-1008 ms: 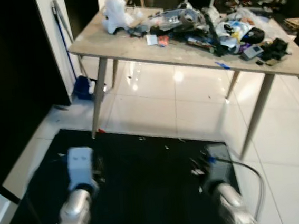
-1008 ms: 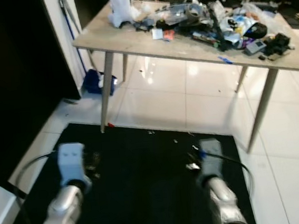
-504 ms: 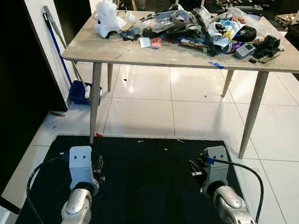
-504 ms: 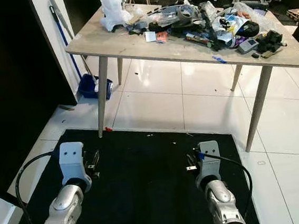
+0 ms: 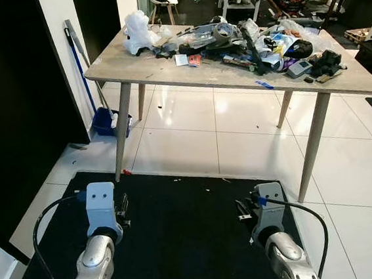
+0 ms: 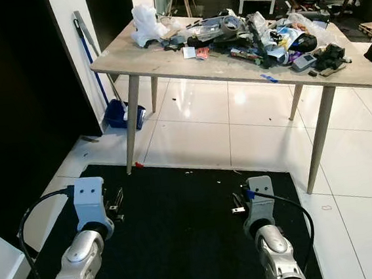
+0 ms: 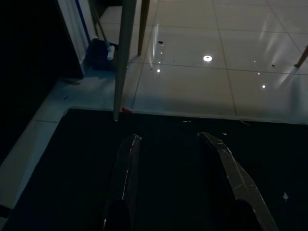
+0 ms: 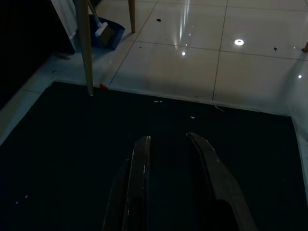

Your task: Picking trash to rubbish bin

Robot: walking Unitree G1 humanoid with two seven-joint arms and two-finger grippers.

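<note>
A wooden table point(image 5: 140, 63) stands ahead with a heap of trash point(image 5: 249, 38) across its top: wrappers, plastic, black items and a white crumpled bag point(image 5: 136, 31) at its left end. Both silver arms hang low over a black mat point(image 5: 182, 239), well short of the table. My left gripper point(image 7: 168, 140) is open with nothing between its fingers point(image 7: 128, 149). My right gripper point(image 8: 168, 139) is also open and empty, its fingers point(image 8: 143, 149) a little closer together. No bin can be made out.
A blue dustpan point(image 5: 102, 121) and a broom handle point(image 5: 77, 51) lean by the white wall at the left. The table's slanted legs point(image 5: 122, 129) stand at the mat's far edge. Glossy white tile floor point(image 5: 238, 134) runs under the table. Chairs and clutter sit behind.
The picture has sharpened and shifted as the camera moved, so the table now sits a little lower in view. Both arms hang as before.
</note>
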